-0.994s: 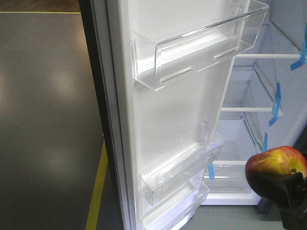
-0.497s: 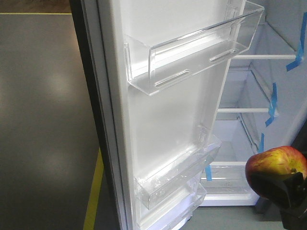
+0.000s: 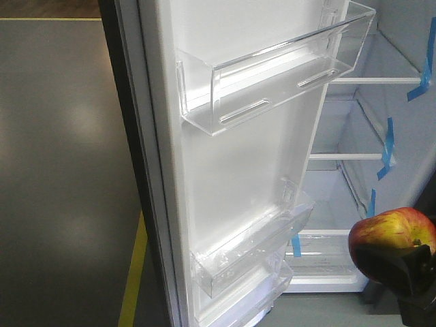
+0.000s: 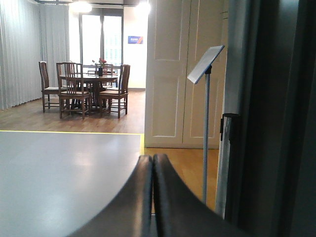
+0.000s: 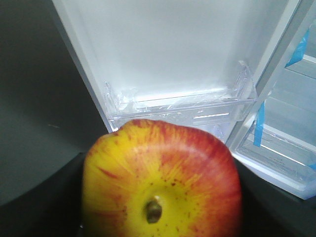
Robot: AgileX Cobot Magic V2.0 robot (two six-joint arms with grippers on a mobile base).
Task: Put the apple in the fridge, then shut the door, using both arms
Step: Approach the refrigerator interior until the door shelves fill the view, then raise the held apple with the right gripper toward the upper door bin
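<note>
While door (image 3: 231, 170) is standing wide open across centre of frame, apple (image 3: 392, 231) is being gripped in right gripper (image 3: 400, 266) at lower right, outside fridge (image 3: 354, 204), level with lower shelves (image 3: 327, 234); clear entry path is likely being lined up. Left gripper (image 4: 152, 165) is being carried empty, fingers pressed together, probably being reserved for closing.

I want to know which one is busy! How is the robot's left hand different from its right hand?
The left hand is pinched shut with nothing in it; the right hand holds the apple. The left hand faces a room with a dining table; the right hand faces the open fridge door and its clear bin. Both are black.
</note>
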